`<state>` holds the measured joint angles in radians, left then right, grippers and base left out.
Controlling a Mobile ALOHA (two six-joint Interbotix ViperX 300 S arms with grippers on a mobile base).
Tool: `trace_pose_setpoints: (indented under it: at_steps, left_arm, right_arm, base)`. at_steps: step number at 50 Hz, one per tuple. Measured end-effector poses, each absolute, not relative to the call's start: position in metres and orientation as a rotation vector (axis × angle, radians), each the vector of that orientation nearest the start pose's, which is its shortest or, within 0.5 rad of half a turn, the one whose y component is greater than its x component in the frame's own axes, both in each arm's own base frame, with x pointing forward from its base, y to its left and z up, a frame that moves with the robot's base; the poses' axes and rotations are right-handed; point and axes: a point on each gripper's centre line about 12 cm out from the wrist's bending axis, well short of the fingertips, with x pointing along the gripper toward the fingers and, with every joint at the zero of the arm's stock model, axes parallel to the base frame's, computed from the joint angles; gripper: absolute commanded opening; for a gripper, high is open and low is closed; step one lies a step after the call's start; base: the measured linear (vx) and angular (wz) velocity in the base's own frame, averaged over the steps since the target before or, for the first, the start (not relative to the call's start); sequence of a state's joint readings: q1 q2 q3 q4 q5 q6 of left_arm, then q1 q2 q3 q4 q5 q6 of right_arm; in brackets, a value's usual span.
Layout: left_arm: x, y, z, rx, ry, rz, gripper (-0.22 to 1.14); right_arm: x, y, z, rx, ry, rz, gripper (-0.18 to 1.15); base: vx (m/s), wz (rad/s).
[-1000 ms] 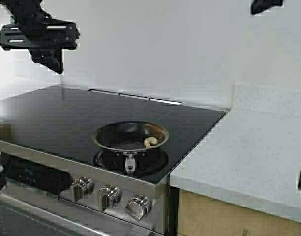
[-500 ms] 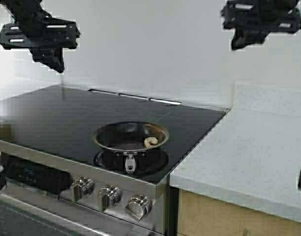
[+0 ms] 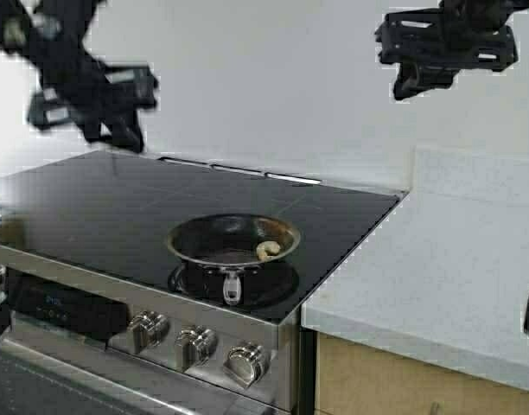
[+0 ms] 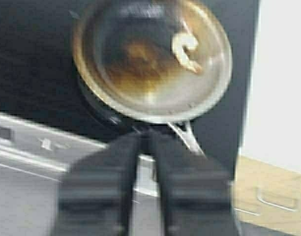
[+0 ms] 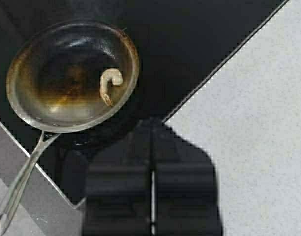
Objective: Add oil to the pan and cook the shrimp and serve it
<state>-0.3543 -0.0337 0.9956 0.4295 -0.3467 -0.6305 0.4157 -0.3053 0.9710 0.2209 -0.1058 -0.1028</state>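
The pan (image 3: 232,241) sits on the front right burner of the black glass cooktop (image 3: 100,203), its short metal handle pointing toward the control knobs (image 3: 195,343) along the stove's front edge. The pan's interior is dark with a browned, glossy patch near the middle. One shrimp (image 3: 266,250), pale and curled, lies inside the pan against the right-hand side of the base, close to the wall. No oil jug appears in any view.

The left gripper (image 3: 96,99) hangs in the air above the rear left part of the cooktop, well clear of the pan. From its wrist camera the two fingers (image 4: 116,187) are opening, with a gap between them, holding nothing; the pan (image 4: 151,56) and shrimp (image 4: 185,49) lie beyond the fingertips.

The right gripper (image 3: 443,47) is raised high near the back wall, above the seam where the cooktop meets the pale speckled countertop (image 3: 437,268). Its wrist camera shows its fingers (image 5: 122,196) closed against each other and empty, positioned over the cooktop's edge, with the pan (image 5: 72,73) and shrimp (image 5: 110,84) off to one side and the countertop (image 5: 254,113) to the other.
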Motion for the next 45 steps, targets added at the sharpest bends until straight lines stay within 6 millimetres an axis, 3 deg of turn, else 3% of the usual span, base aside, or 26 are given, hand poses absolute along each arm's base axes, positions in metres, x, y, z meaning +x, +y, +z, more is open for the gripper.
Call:
trace_pose_setpoints:
  at_steps: [5,13,45]
  left_arm:
    - [0.289,-0.128,0.087,-0.204,0.733,-0.407,0.99]
    - [0.290,-0.136,0.053,-0.336,0.735,-0.432,1.01]
    - [0.300,-0.158,-0.045,-0.999,0.658,-0.507,1.01]
  right_arm:
    - [0.277,0.120,0.187,-0.008,0.558,0.352,0.05]
    - [0.276,0.119,0.191,-0.006,0.546,0.354,0.05]
    - [0.275,0.119,0.191,0.007,0.557,0.350,0.05]
  base:
    - [0.00,0.00]
    - [0.00,0.00]
    - [0.00,0.00]
